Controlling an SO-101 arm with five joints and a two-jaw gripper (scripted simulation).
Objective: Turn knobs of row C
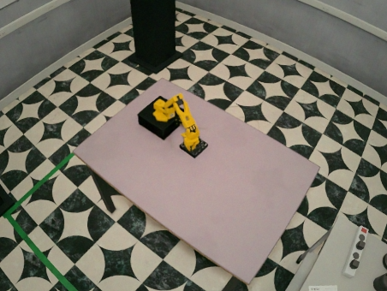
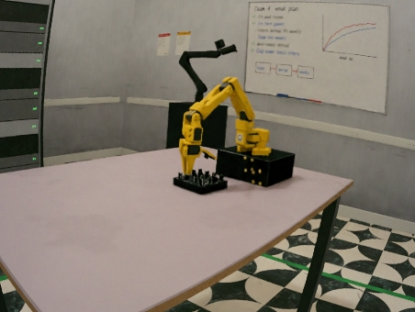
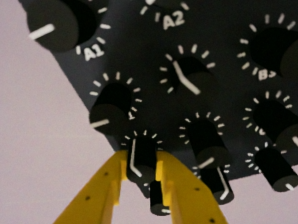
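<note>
Robotics lab or test room. Grey walls; whiteboard (image 2: 317,55) carrying a handwritten plan, a flow chart and plotted curves. Server rack (image 2: 20,83) with green lights at one side. Black-and-cream patterned floor tiles (image 1: 265,81), green tape line (image 1: 36,188). Power strip (image 1: 356,252) on a grey side bench.

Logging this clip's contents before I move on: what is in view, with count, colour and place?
Table: one, pale pink top, dark legs, room centre.
Knob box: one, black, on the table beside the arm's base.
Knobs: eleven seem visible in the wrist view, black with white pointers; the gripped knob sits in row C.
Base block: one, black, under the arm.
Whiteboard: one, white, on the wall.
Power strip: one, white, on a grey surface at lower right.
Arm: one, yellow.
Gripper: yellow, closed on that knob.
</note>
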